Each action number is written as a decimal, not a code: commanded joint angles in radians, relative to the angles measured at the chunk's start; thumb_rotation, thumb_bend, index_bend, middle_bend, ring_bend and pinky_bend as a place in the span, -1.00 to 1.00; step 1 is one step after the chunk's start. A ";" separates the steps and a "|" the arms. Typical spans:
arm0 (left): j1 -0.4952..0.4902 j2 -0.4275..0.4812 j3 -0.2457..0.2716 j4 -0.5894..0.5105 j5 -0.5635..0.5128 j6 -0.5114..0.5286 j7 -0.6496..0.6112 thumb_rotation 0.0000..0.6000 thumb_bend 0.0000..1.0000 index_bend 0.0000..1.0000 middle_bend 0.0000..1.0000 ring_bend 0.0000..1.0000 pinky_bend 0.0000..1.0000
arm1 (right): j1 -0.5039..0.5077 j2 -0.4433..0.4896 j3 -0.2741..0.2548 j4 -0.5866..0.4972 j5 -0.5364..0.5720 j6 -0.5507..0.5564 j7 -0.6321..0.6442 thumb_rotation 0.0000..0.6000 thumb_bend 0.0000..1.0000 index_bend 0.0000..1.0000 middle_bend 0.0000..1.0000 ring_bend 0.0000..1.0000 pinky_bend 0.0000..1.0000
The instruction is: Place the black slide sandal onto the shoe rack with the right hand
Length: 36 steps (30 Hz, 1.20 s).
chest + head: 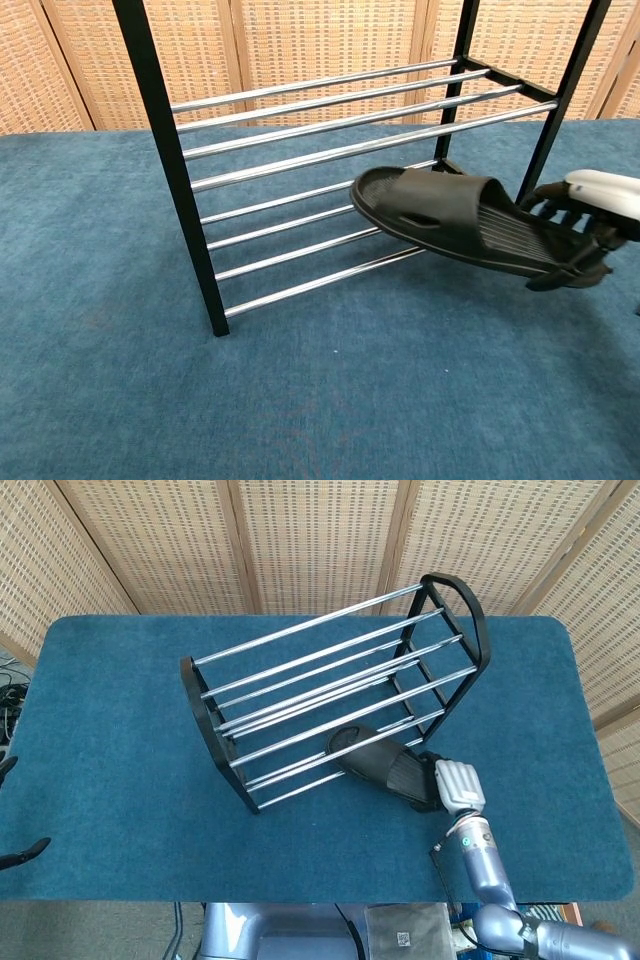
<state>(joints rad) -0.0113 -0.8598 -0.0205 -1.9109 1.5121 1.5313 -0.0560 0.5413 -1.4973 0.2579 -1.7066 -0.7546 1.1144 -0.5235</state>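
The right hand [580, 235] has its fingers wrapped round the heel of the black slide sandal [450, 218], toe poking over the shoe rack's [330, 685] lower bars (left hand barely visible), so I'd level it before letting go.

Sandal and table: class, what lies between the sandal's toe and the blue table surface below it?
In the chest view, the sandal, held by the right hand, has its toe over the rack's lower chrome rails; those rails lie between toe and table.

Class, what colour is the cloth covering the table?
Blue-teal table cloth, clearest in the head view.
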 commanded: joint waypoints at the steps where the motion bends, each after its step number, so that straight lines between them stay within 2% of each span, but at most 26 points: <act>1: -0.002 0.002 -0.001 0.000 -0.004 -0.004 0.002 1.00 -0.72 -1.00 -1.00 -1.00 -1.00 | 0.051 -0.059 0.041 0.011 0.081 0.042 -0.065 1.00 -0.03 0.24 0.13 -0.04 -0.19; 12: -0.013 0.009 -0.008 -0.003 -0.030 -0.026 -0.006 1.00 -0.72 -1.00 -1.00 -1.00 -1.00 | 0.161 -0.236 0.132 0.111 0.249 0.179 -0.178 1.00 0.16 0.24 0.18 0.02 -0.15; 18: -0.022 0.015 -0.013 -0.003 -0.049 -0.045 -0.013 1.00 -0.72 -1.00 -1.00 -1.00 -1.00 | 0.211 -0.337 0.197 0.209 0.323 0.275 -0.222 1.00 0.17 0.24 0.19 0.06 -0.14; 27: -0.034 0.019 -0.016 -0.005 -0.065 -0.068 -0.012 1.00 -0.72 -1.00 -1.00 -1.00 -1.00 | 0.259 -0.424 0.275 0.294 0.392 0.360 -0.266 1.00 0.17 0.24 0.21 0.11 -0.11; 32: -0.034 0.022 -0.017 -0.007 -0.068 -0.068 -0.021 1.00 -0.72 -1.00 -1.00 -1.00 -1.00 | 0.289 -0.465 0.339 0.327 0.428 0.402 -0.281 1.00 0.17 0.24 0.21 0.12 -0.07; 36: -0.033 0.028 -0.017 -0.003 -0.072 -0.071 -0.039 1.00 -0.72 -1.00 -1.00 -1.00 -1.00 | 0.306 -0.488 0.364 0.364 0.422 0.422 -0.273 1.00 0.17 0.24 0.20 0.12 -0.06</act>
<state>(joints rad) -0.0449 -0.8340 -0.0377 -1.9156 1.4418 1.4614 -0.0908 0.8399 -1.9757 0.6118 -1.3546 -0.3316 1.5284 -0.8000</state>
